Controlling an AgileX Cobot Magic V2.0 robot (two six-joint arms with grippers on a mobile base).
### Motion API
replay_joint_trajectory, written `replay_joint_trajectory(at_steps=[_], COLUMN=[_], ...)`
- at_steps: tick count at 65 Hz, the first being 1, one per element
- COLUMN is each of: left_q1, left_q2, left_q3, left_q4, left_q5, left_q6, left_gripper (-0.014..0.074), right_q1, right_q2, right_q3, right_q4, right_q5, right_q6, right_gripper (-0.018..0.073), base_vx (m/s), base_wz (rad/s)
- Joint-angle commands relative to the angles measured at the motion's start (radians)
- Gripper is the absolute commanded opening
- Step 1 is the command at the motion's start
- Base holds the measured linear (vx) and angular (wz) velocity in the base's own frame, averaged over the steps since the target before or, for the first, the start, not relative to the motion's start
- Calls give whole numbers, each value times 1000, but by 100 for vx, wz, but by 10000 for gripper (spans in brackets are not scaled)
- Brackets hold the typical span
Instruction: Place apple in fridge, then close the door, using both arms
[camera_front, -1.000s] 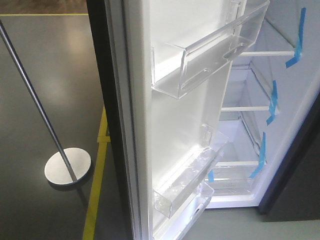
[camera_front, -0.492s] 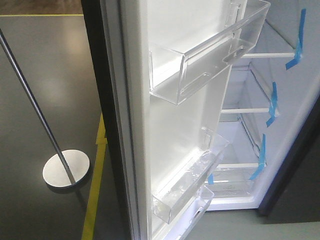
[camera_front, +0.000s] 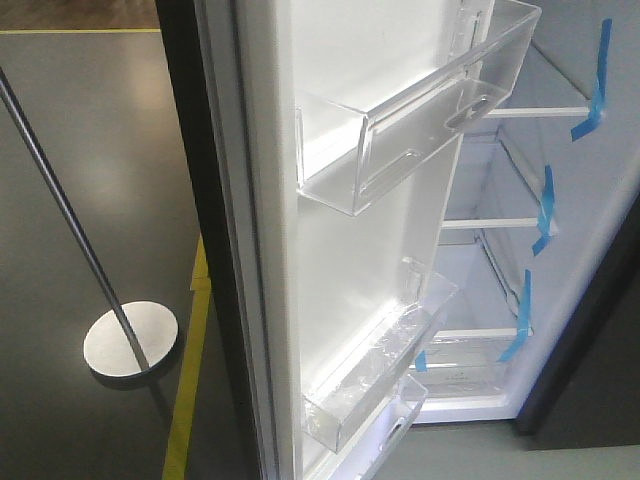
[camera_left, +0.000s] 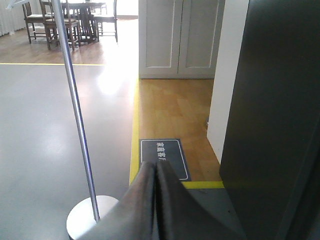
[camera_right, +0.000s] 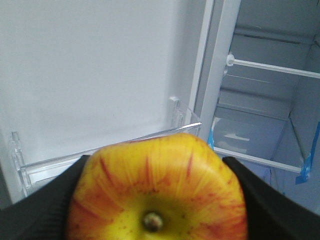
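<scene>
Apple (camera_right: 150, 170), held before the open door (camera_front: 345, 240).
Left of door: floor stand (camera_front: 128, 340); left gripper (camera_left: 156, 197), fingers pressed together, empty. At door's lining: right gripper (camera_right: 157, 202) clamped on apple. Right of door: fridge (camera_front: 480, 270).

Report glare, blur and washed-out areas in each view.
Front view: door lining washed out white, bins glinting. Left wrist view: bright glare on the floor, left pincer soft. Right wrist view: apple close, slightly out of focus.
</scene>
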Motion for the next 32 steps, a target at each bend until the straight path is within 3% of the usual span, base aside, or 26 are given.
replay_joint_trajectory(at_steps=[1, 32], left_q1=[-1, -1], left_q2=[-15, -15], left_q3=[-17, -17], left_q4=[0, 0], left_q5=[-75, -75], left_q6=[-9, -9], left_gripper=[-6, -6], right_q1=[-3, -3], right_q2=[2, 2], right_q3=[-25, -25], right_q4=[19, 19], right_q5=[-82, -82], right_q6=[-1, -1], right_gripper=[77, 77], base_vx=[0, 0], base_wz=[0, 0])
